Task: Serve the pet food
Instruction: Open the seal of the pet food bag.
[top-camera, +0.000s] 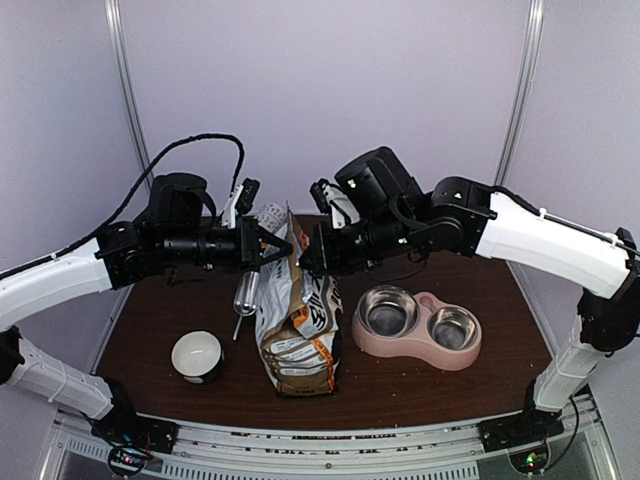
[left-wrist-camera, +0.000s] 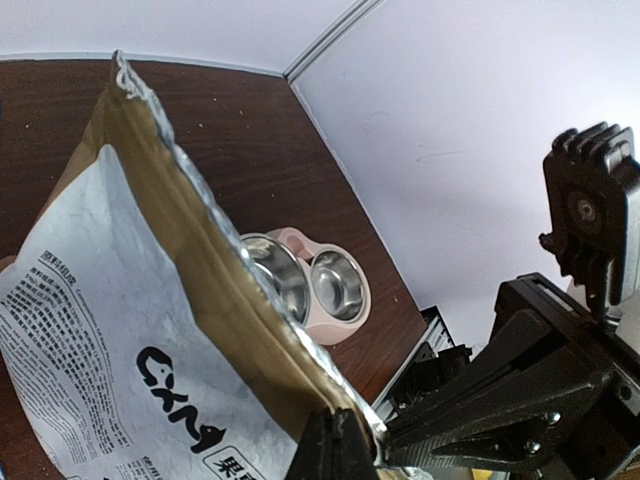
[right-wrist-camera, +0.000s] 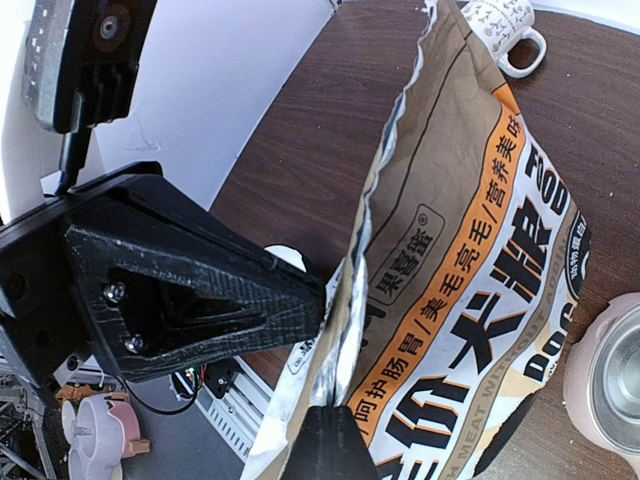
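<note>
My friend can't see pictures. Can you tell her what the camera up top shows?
A tall pet food bag stands mid-table, with the left gripper and right gripper meeting at its top edge from either side. A pink double bowl with empty steel cups sits to its right, and a small white bowl to its left.
</note>
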